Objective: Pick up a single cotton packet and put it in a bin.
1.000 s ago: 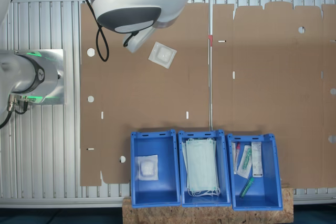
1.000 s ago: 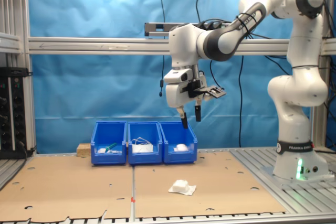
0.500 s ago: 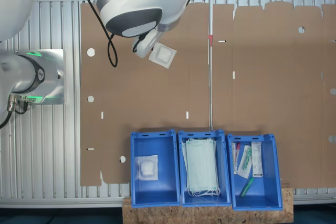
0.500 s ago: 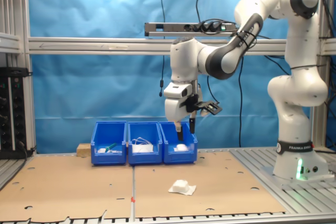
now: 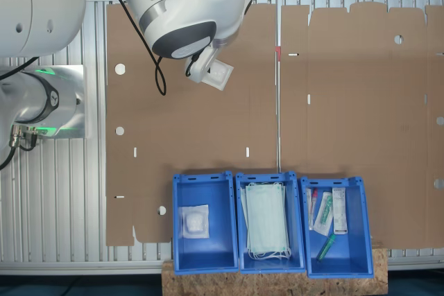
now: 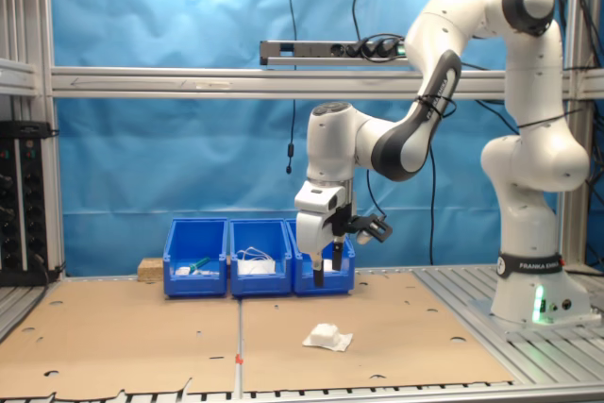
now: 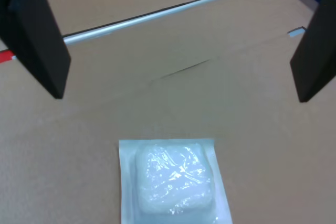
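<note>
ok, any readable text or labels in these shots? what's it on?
Band on the arm's base: lettering, too small to read with confidence.
Boxes in the end bin: print, too blurred to read.
Cotton packet: no print visible.

Even, bright light from overhead in both exterior views, shadows soft and short on the cardboard point(image 5: 333, 102). The blue backdrop point(image 6: 170, 16) glares pale near its top in the second exterior view. In the wrist view the dark jaws are blurred, and the cotton packet point(image 7: 173, 181) glints with small highlights
</note>
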Robot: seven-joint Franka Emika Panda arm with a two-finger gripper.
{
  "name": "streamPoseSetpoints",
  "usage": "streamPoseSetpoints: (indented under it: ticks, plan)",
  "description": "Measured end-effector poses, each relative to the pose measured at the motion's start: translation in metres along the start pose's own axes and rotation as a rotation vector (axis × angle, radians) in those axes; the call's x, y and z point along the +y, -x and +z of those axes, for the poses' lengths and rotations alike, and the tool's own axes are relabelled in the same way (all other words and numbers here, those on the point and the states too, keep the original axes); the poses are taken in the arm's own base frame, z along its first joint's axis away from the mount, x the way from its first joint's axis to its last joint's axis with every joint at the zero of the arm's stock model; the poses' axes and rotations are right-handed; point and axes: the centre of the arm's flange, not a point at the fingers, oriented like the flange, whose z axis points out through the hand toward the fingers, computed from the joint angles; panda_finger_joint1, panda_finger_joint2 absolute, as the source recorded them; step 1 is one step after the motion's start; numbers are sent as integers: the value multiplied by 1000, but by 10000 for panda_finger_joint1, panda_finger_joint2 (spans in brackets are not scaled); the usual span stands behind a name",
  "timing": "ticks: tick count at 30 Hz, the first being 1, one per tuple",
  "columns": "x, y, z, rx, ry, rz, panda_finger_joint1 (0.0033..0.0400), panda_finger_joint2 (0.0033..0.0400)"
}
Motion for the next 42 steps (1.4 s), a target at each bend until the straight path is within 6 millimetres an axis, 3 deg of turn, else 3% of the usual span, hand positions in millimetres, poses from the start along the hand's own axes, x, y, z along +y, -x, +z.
streamPoseSetpoints:
  ticks: [7, 29, 42]
  plan:
    - [4, -2, 28, -1, 13, -26, 400, 400]
    - [5, -9, 89, 13, 17, -71, 400, 400]
    - [4, -14, 114, 23, 0, -78, 400, 400]
